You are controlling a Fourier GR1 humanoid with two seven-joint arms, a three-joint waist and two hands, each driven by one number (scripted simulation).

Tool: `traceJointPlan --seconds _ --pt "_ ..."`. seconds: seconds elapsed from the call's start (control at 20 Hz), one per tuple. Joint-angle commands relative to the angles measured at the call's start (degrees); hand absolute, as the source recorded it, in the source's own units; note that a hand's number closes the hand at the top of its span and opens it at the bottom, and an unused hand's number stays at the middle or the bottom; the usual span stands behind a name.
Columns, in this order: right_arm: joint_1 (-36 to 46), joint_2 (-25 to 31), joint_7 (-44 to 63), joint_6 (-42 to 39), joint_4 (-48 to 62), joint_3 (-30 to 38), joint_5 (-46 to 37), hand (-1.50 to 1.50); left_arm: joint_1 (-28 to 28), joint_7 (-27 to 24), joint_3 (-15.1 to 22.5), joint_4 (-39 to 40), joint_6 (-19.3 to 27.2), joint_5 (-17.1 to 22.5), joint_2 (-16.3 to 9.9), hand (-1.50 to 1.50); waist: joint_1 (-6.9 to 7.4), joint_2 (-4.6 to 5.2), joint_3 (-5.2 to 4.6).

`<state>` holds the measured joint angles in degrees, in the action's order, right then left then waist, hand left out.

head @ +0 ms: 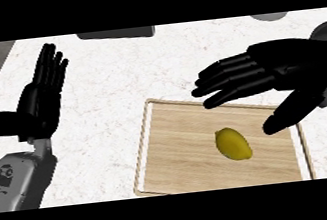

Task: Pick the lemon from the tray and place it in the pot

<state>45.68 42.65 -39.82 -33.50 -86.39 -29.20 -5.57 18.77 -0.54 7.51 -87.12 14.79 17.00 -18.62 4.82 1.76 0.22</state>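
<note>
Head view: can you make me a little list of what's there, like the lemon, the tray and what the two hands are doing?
lemon: small yellow oval lemon, lying on the tray, nothing touching it
tray: flat light wooden rectangular tray, on the white speckled counter
right hand: black right hand, open, fingers spread, above the tray's far edge, near the lemon
left hand: black left hand, open, fingers up, resting at the view's left
pot: not clearly in view; grey shapes at the top edge cannot be told
task step: lemon not yet picked up

The tray (180, 165) looks like pale wood with fine grain, the lemon (233, 144) has smooth, slightly shiny skin, the counter (119, 81) is white speckled stone
</note>
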Motion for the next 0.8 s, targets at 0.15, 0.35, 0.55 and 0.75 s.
traceJointPlan --seconds 0.15,0.35,0.55,0.75 --pt "1.90 1.22 -17.51 0.83 5.81 -11.94 -13.61 -1.50 -0.76 0.71 -1.21 0.39 -0.70 0.48 -0.71 0.00 -0.84 -0.59 -0.13" --pt "5.58 0.07 -18.93 2.94 11.25 -15.21 -16.02 -1.50 0.05 0.09 -2.95 2.13 -1.65 0.67 -1.46 0.00 -2.14 -0.91 -0.23" --pt "3.52 -0.56 -19.79 6.43 13.71 -20.73 -19.33 -1.50 -0.25 0.63 -4.17 1.28 -1.35 0.81 -1.84 0.00 -2.94 -1.29 -0.22" --pt "3.19 -4.71 -21.52 11.35 18.93 -23.65 -22.01 -1.50 0.49 0.62 -2.92 1.32 -0.25 -0.62 0.07 0.00 -3.24 -1.35 -0.19"
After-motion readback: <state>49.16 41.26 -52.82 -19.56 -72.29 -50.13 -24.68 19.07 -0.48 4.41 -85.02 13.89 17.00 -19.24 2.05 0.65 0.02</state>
